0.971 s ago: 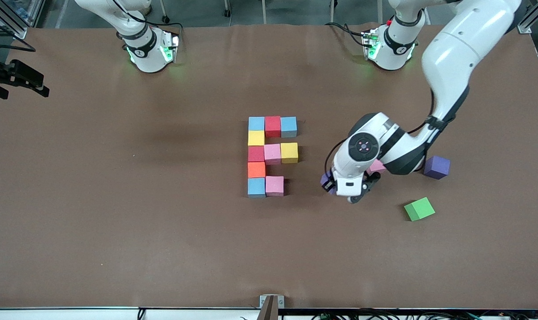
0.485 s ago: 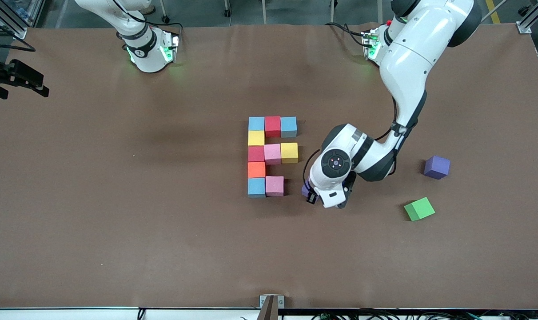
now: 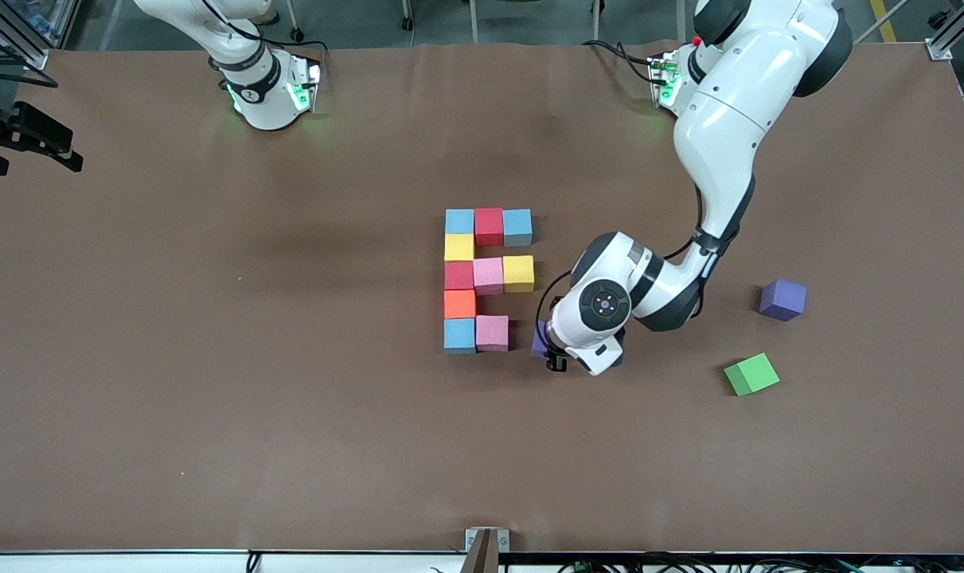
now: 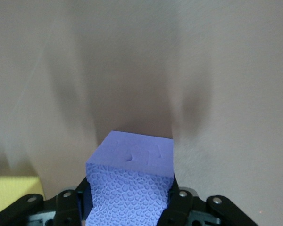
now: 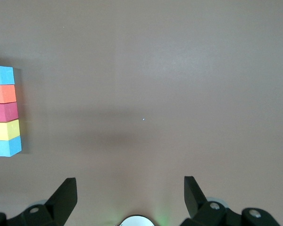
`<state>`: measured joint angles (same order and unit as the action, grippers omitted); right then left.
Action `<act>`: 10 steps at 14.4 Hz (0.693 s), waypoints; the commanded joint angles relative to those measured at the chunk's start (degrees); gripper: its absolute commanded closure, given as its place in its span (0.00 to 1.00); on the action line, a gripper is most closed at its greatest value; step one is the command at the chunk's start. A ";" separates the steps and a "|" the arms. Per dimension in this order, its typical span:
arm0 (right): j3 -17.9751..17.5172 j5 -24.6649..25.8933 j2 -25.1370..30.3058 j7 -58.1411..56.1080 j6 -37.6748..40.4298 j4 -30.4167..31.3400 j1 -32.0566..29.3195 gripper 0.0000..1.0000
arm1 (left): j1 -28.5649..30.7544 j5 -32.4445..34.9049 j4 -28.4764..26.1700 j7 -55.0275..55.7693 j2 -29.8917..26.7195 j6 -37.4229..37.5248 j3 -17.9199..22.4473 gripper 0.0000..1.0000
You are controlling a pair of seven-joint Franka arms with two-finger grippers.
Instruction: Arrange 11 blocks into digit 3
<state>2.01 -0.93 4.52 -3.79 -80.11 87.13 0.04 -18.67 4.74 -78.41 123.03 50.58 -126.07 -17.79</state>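
Just beside the pink block's (image 3: 492, 333) edge, left pincer (image 3: 547, 350) clenched on purple block (image 4: 130, 181).

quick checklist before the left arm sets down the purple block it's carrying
1. Grip: left hand shut on the carried purple block, block sits square between the fingers: ok.
2. Open slot beside the pink block in the row nearest the front camera, toward the left arm's end: bare table there: ok.
3. Carried block lined up with that slot: the arm hides most of it in the front view: cannot tell.
4. Ten blocks already placed and touching neatly, light blue block at the corner: ok.
5. Right hand open, waiting away from the digit: ok.
6. Spare purple block and green block clear of the path: ok.
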 commanded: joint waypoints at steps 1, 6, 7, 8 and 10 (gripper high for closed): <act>-0.08 0.49 1.28 0.27 -0.13 0.50 -0.04 0.00 | -0.93 -1.92 1.42 5.81 0.75 -0.41 0.21 0.65; -0.08 0.49 0.40 0.27 1.62 -2.22 0.05 0.00 | -1.90 -2.63 0.98 11.62 1.02 -2.78 0.39 0.65; -0.08 0.41 0.40 0.19 1.80 -2.14 0.05 0.00 | -1.90 -2.63 0.98 11.62 1.10 -2.87 0.39 0.65; -0.08 0.49 0.49 0.19 1.97 -1.88 0.05 0.00 | -2.16 -2.63 1.06 11.62 1.37 -3.13 0.39 0.65; -0.08 0.49 0.58 0.27 1.89 -1.35 0.05 0.00 | -2.95 -2.54 1.06 12.06 2.07 -4.01 0.39 0.65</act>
<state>2.01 -0.93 4.55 -3.79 -78.58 85.12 0.04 -20.25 3.15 -78.34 134.14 51.09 -128.68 -17.79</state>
